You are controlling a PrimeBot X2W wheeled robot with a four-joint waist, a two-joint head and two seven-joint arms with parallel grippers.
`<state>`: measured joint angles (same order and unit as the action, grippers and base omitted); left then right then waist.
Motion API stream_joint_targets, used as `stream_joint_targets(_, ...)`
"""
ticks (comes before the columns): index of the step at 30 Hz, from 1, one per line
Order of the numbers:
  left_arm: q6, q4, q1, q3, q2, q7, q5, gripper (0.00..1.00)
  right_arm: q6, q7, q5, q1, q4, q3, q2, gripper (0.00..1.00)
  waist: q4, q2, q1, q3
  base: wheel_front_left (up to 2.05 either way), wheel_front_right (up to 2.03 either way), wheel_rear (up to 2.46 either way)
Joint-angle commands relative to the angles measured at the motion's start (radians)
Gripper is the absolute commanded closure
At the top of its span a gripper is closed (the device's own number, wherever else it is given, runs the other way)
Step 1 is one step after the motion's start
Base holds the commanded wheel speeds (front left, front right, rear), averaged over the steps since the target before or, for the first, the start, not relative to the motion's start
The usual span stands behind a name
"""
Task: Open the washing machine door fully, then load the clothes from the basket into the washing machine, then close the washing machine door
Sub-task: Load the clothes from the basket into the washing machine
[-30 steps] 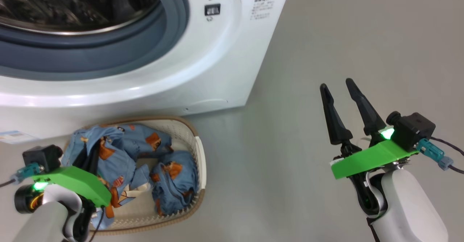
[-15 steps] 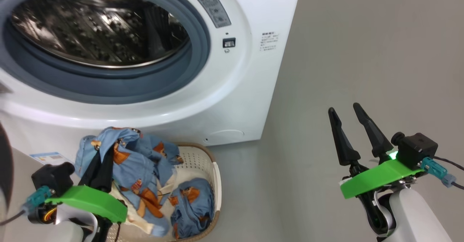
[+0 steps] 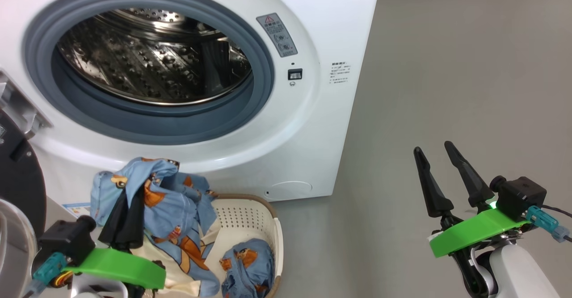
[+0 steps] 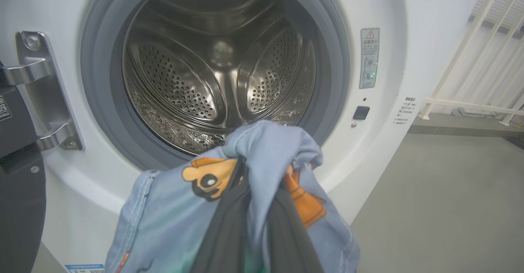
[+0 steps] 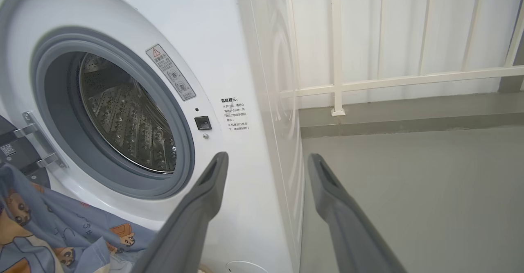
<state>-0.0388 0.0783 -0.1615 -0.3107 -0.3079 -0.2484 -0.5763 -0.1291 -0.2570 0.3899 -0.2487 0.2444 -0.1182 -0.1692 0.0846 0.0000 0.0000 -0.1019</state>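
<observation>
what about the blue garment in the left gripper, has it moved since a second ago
Yes, upward. It lay inside the basket; now the blue garment, pinched in the left gripper, rises above the basket's far rim toward the washing machine.

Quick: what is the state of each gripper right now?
Left gripper: shut on a light blue garment.
Right gripper: open, holding nothing.

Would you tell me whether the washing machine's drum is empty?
Empty: the drum shows bare perforated steel, with nothing lying inside.
</observation>
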Motion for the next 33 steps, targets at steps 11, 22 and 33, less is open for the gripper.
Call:
stream_joint_targets(11, -0.045, -0.112, 0.016, 0.041, -0.042, -0.001, 0.024, 1.00, -0.002, -0.005, 0.009, 0.012, -0.035, -0.020, -0.020, 0.00, -0.004, 0.0000, 0.0000, 0.013, 0.00, 0.00, 0.00)
stream_joint_targets(22, -0.036, -0.129, -0.057, 0.033, -0.048, 0.008, 0.032, 1.00, -0.002, -0.005, 0.009, 0.007, -0.033, -0.028, -0.026, 0.00, -0.003, 0.0000, 0.0000, 0.002, 0.00, 0.00, 0.00)
stream_joint_targets(33, -0.014, -0.082, -0.283, 0.038, -0.083, 0.053, 0.065, 1.00, -0.002, -0.005, 0.005, -0.012, -0.045, -0.039, -0.021, 0.00, 0.026, 0.0000, 0.0000, -0.061, 0.00, 0.00, 0.00)
